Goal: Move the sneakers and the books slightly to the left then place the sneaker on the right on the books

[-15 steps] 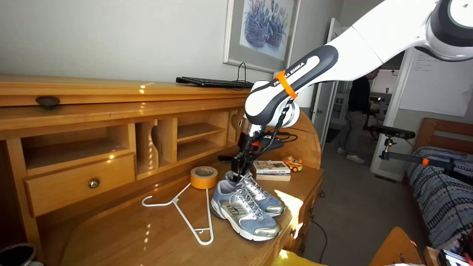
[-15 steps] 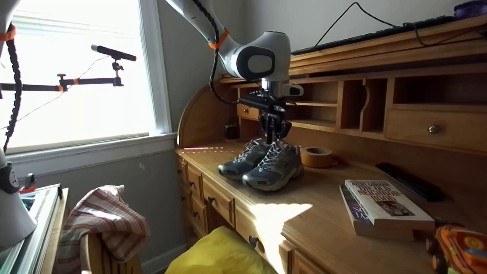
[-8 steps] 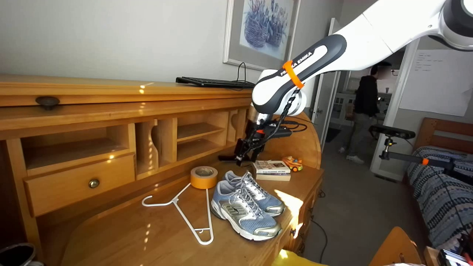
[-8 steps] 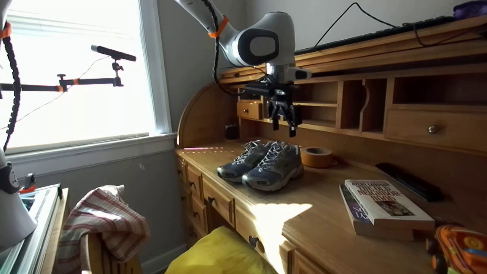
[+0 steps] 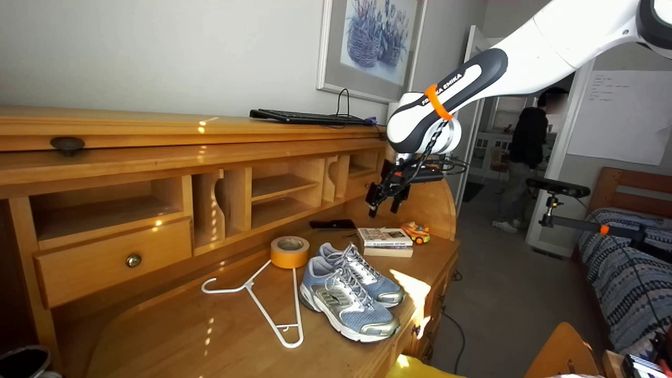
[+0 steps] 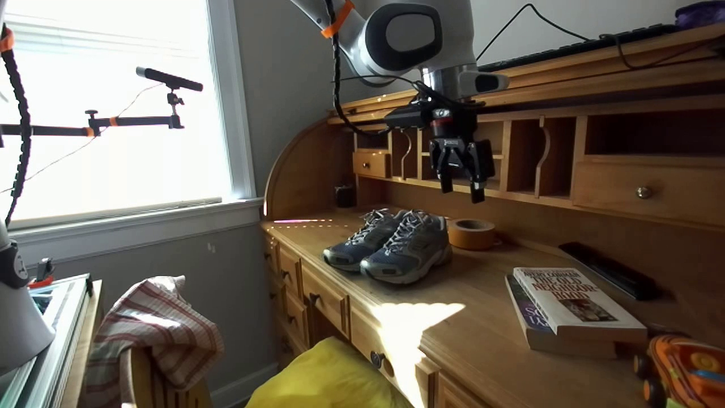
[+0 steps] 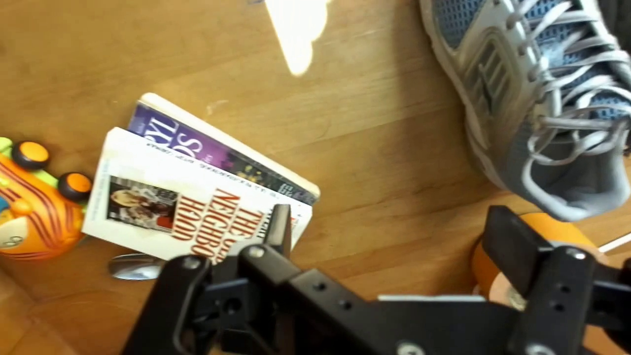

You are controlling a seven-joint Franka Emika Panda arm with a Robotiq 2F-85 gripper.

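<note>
Both grey-blue sneakers stand side by side on the desk, the near one (image 5: 346,302) and the far one (image 5: 375,278) in an exterior view. In an exterior view the same pair shows as a sneaker (image 6: 410,249) in front of another sneaker (image 6: 362,243). The books, a stack of two paperbacks (image 6: 578,306), lie apart from the shoes; the wrist view has these books (image 7: 162,182) at left. High above the desk, my gripper (image 6: 463,194) is open, with nothing between its fingers (image 7: 512,241). In the wrist view one sneaker (image 7: 493,93) is cut off at upper right.
A tape roll (image 5: 290,253) sits behind the shoes, over a white hanger (image 5: 252,286). An orange toy car (image 6: 688,362) stands close to the books. A dark flat object (image 6: 612,269) lies behind them. Desk cubbies (image 5: 283,189) rise at the back.
My gripper has risen out of the sneakers, spread its fingers and moved over toward the books' side. Shoes and books have stayed put.
</note>
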